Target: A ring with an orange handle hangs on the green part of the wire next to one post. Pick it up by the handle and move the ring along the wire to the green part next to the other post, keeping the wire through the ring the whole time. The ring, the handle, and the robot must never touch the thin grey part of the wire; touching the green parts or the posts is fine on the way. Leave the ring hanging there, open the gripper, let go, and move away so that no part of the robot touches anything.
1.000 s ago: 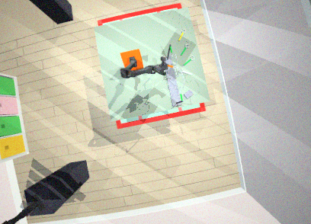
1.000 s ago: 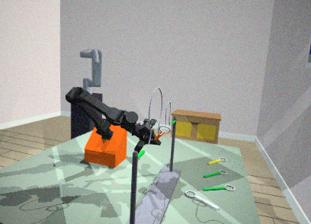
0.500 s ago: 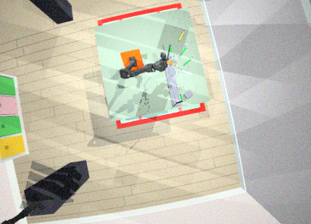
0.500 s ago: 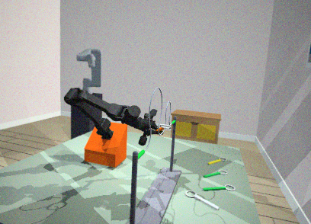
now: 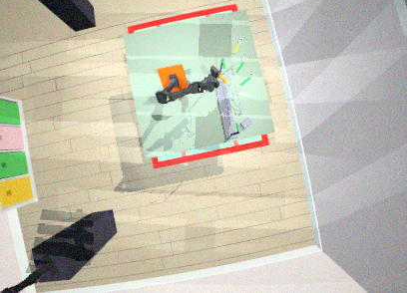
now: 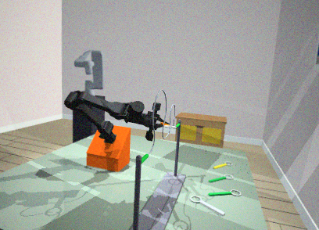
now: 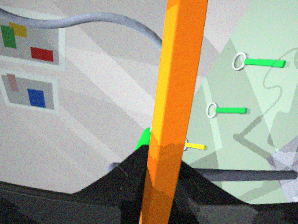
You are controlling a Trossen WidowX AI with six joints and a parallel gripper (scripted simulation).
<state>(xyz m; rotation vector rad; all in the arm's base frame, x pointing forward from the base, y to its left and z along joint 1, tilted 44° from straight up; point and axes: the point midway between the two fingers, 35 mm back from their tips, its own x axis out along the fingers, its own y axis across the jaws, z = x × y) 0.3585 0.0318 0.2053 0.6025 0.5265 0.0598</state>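
Note:
My gripper (image 5: 218,77) (image 6: 161,124) (image 7: 152,152) is shut on the orange handle (image 5: 223,80) (image 6: 165,124) (image 7: 177,85), beside the far post (image 6: 177,155). The pale ring (image 6: 171,127) looks nearly edge-on in the exterior view, close to the far green part (image 5: 223,64) (image 6: 178,125) (image 7: 143,139). The ring is out of sight in the wrist view, and I cannot tell whether the wire runs through it. The thin grey wire (image 6: 166,104) rises in loops between the posts. The other green part (image 5: 237,128) (image 6: 145,158) is at the near post (image 6: 137,194).
A yellow-handled ring (image 5: 237,47) (image 6: 220,166), two green-handled rings and a white-handled ring (image 6: 213,208) lie on the table beyond the wire. The posts stand on a grey base (image 5: 224,105) (image 6: 162,194). The arm stands on an orange block (image 5: 164,78) (image 6: 103,163).

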